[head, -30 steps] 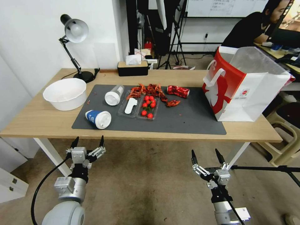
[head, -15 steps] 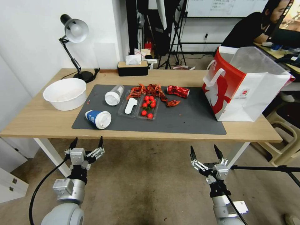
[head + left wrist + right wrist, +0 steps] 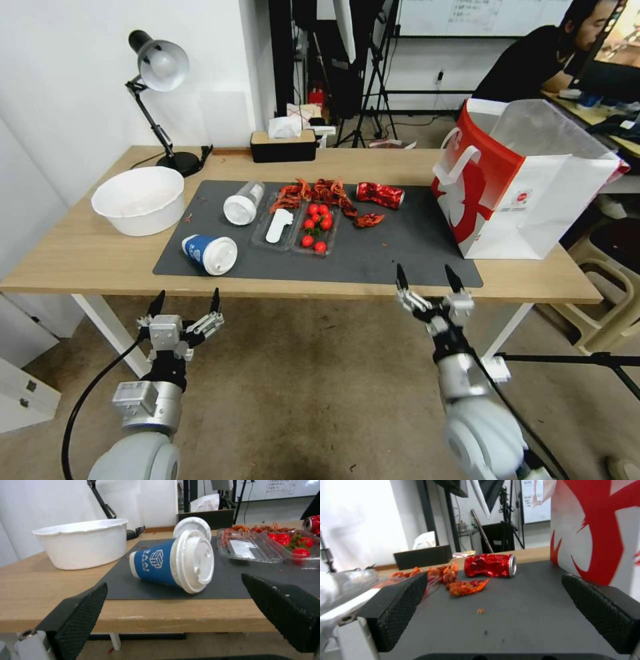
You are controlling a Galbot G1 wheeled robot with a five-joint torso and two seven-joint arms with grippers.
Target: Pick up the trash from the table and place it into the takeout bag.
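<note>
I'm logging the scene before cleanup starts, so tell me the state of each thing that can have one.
Blue cup: on its side, lid on.
Clear cup: on its side, lid on.
Can: crushed, lying down.
Bowl: upright.
Bag: upright, open.
Left gripper: open, empty.
Right gripper: open, empty.

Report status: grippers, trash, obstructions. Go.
Right gripper open at mat's near edge, facing crushed can. Left gripper open, low before table. Trash unpicked; takeout bag upright. Nothing blocking.

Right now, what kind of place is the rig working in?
Probably a lab or office test area staged as a messy meal table: a long light-wood table with a dark grey mat, black tripod stands behind, and a wall whiteboard.
</note>
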